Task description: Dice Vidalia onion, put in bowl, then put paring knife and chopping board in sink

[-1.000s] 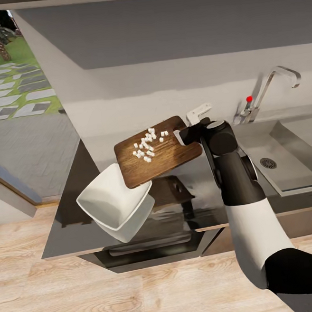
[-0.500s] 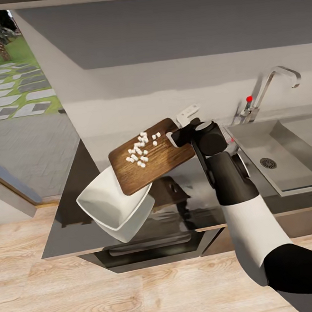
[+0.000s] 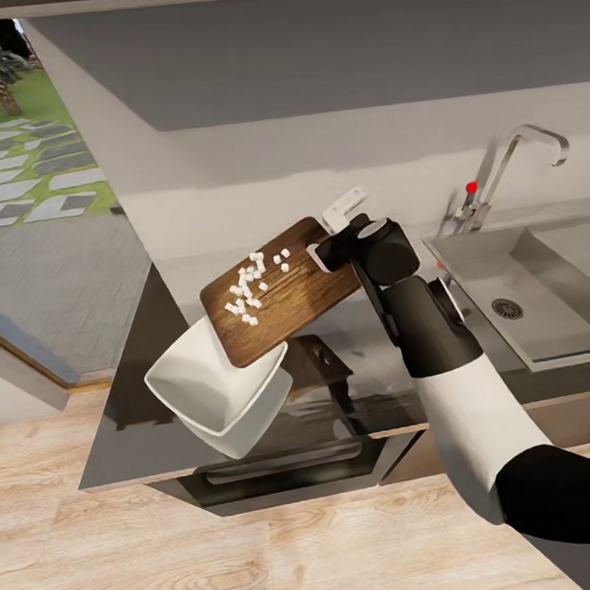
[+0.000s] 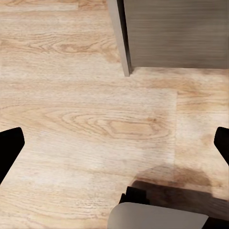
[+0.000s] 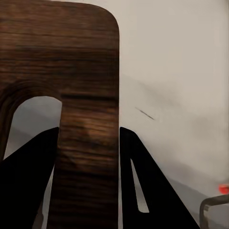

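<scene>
My right gripper (image 3: pixel 324 252) is shut on the handle end of the brown chopping board (image 3: pixel 281 292), which hangs tilted with its low corner over the white bowl (image 3: pixel 216 388) on the grey countertop (image 3: pixel 137 436). White diced onion (image 3: pixel 247 289) lies in a loose cluster on the board's lower half. In the right wrist view the black fingers (image 5: pixel 143 186) pinch the wooden strip of the chopping board (image 5: pixel 88 71) beside its handle slot. The sink (image 3: pixel 558 306) lies to the right. My left gripper (image 4: pixel 114 148) is open over the floor. The paring knife is hidden.
A chrome faucet (image 3: pixel 504 171) with a red dot stands behind the sink. The grey wall rises just behind the board. Dark cabinets (image 3: pixel 285 476) sit under the counter, above a wooden floor (image 4: pixel 95 119). A cabinet corner (image 4: pixel 171 33) shows ahead of the left gripper.
My right arm has carried the board to the left and tipped it more steeply toward the bowl. The onion pieces have slid down toward the board's low end.
</scene>
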Tool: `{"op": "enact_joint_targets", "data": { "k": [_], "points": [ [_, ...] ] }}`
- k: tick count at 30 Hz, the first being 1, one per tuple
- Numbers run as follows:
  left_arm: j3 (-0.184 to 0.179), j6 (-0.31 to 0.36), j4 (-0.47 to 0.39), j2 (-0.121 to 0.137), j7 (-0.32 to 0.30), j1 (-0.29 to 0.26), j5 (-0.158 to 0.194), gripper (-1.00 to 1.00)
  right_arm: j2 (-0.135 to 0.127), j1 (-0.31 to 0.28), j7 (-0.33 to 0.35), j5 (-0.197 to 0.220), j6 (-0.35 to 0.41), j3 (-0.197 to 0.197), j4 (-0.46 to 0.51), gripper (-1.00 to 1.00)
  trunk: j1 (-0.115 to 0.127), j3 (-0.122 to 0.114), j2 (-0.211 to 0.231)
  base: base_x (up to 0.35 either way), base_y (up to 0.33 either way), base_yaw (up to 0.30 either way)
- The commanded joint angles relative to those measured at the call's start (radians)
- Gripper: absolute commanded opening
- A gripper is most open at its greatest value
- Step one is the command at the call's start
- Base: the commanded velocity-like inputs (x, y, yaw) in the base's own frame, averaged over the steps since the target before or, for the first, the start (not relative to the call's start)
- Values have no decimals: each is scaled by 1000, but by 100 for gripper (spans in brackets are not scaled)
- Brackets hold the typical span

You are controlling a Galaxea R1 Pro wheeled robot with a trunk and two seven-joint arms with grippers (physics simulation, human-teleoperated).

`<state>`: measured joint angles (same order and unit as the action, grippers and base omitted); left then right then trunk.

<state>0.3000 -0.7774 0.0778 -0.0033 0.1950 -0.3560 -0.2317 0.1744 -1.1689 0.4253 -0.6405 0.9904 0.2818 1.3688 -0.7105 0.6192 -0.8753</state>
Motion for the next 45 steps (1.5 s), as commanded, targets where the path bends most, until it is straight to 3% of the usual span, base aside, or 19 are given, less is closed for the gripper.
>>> {"op": "enact_joint_targets", "data": {
  "k": [1,10,14,28,34,45],
  "points": [
    [5,-5,4,0,7,-1,-11,100,0,-2,9,-10,3,0,0,-100,0,1,-1,0,0,0],
    [5,-5,4,0,7,-1,-11,100,0,-29,9,-10,4,4,-10,-100,0,1,-1,0,0,0],
    [5,-5,4,0,7,-1,-11,100,0,-29,9,-10,4,62,-17,-100,0,1,-1,0,0,0],
    [5,-5,4,0,7,-1,-11,100,0,-29,9,-11,4,104,-39,-100,0,1,-1,0,0,0],
    [5,-5,4,0,7,-1,-11,100,0,-29,9,-12,4,166,-50,-100,0,1,-1,0,0,0],
    [5,-5,4,0,7,-1,-11,100,0,-29,9,-15,2,172,-69,-100,0,1,-1,0,0,0]
  ]
}}
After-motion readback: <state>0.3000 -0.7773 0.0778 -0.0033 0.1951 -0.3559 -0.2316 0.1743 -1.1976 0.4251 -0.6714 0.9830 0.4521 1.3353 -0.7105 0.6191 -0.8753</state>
